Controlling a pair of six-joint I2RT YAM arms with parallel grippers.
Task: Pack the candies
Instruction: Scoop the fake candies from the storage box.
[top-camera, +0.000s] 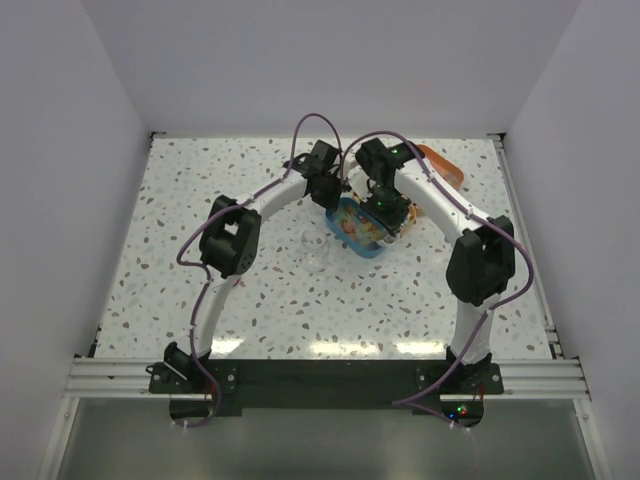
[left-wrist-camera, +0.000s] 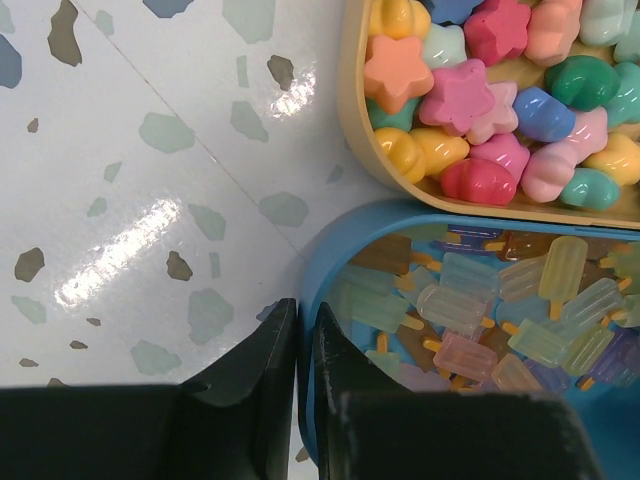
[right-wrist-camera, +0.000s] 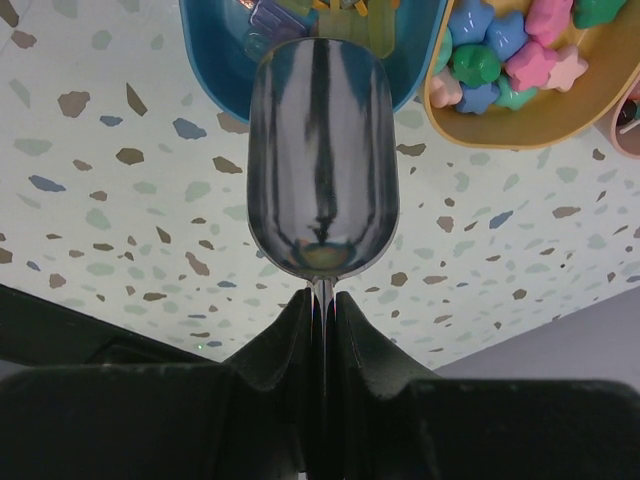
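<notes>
**A:** How many containers are there?

**B:** Several on the speckled bench (left-wrist-camera: 120, 200), including, side by side, a blue tin (left-wrist-camera: 325, 260) and a beige tin (left-wrist-camera: 352, 130). Both are heaped with candies (left-wrist-camera: 455, 95), too many to count.

**A:** Which way do they point?

**B:** The blue tin's lolly-shaped pieces lie flat, their long axes in every direction. The beige tin holds stars and swirls.

**A:** And the end effectors?

**B:** The left end effector (left-wrist-camera: 305, 330) is clenched on the blue tin's rim. The right end effector (right-wrist-camera: 322, 300) grasps one empty silver scoop (right-wrist-camera: 322, 160) by its handle, bowl towards the blue tin.
</notes>
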